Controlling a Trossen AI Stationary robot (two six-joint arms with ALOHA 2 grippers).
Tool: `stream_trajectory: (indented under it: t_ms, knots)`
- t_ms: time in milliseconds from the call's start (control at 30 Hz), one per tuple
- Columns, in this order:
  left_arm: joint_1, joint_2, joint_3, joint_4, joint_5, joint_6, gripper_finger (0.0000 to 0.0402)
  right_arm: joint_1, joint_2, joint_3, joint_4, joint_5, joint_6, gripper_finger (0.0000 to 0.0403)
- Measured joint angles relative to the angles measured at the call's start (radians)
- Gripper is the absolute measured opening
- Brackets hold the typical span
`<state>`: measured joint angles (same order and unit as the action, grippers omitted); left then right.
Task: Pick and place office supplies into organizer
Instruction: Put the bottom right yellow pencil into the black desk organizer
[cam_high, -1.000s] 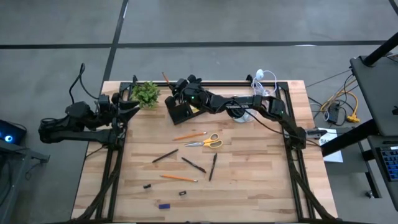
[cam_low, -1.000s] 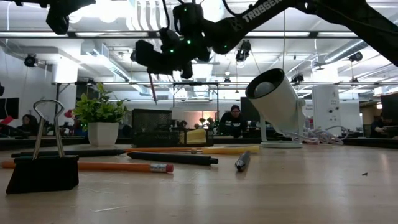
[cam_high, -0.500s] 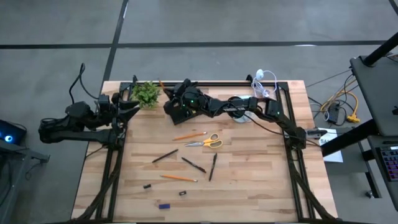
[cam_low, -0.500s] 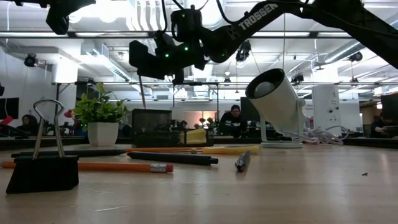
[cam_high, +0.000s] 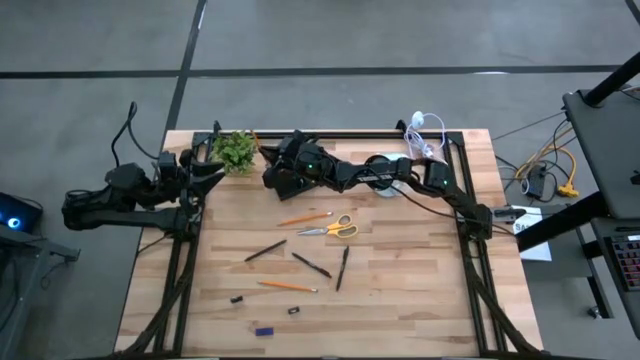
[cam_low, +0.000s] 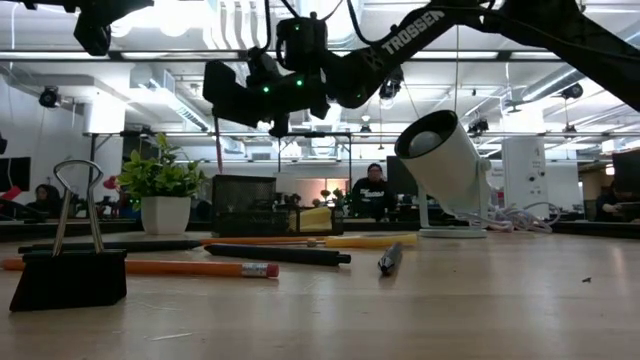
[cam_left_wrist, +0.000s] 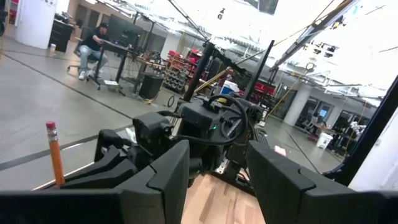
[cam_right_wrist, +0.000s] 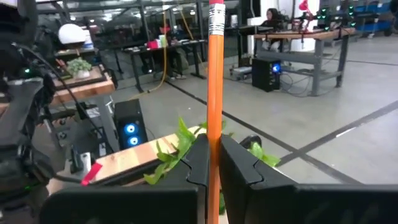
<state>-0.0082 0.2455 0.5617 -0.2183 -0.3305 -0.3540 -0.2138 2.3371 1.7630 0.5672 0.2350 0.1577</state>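
Right gripper (cam_high: 272, 166) near the table's (cam_high: 400, 280) far edge, above the black organizer (cam_low: 246, 205) and beside the small green plant (cam_high: 236, 150); its fingers are pressed together on an orange pencil (cam_right_wrist: 215, 93), held upright between them with the eraser end up. In the low view the pencil hangs point-down from the gripper, its tip above the organizer's near-left end, not touching it. The white lamp stands with its head tilted by the right arm. Left gripper (cam_high: 205, 172) waits just inside the table's left edge near the far corner, fingers (cam_left_wrist: 165, 177) apart, nothing between them. Still loose on the table: scissors (cam_high: 331, 228) and another pencil (cam_high: 305, 217) near the middle, three dark pens (cam_high: 312, 265) and a further pencil (cam_high: 287, 286) closer to the near edge, a binder clip (cam_low: 70, 265) and small dark and blue bits by the near edge. White coiled cable (cam_high: 425, 135) at the far right corner.
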Motion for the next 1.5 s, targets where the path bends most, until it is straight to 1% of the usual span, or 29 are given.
stream_trajectory:
  t_ms: [467,967,1100,1267,1400,1500]
  knots:
    - [0.0,0.0,0.0,0.0,0.0,-0.008,0.0146,-0.002,0.054,-0.001,-0.004,-0.008,0.0,0.0009]
    - [0.0,0.0,0.0,0.0,0.0,-0.008,0.0146,-0.016,0.055,-0.009,-0.034,-0.008,-0.009,0.0009]
    - [0.0,0.0,0.0,0.0,0.0,-0.008,0.0146,-0.02,0.055,-0.013,-0.039,-0.049,-0.012,0.0009]
    - [0.0,0.0,0.0,0.0,0.0,-0.008,0.0146,-0.023,0.055,-0.017,-0.04,-0.061,-0.033,0.0009]
    - [0.0,0.0,0.0,0.0,0.0,-0.009,0.0146,-0.029,0.065,-0.017,-0.029,-0.125,-0.025,0.0009]
    - [0.0,0.0,0.0,0.0,0.0,-0.01,0.0146,-0.032,0.073,-0.017,-0.03,-0.139,-0.024,0.0009]
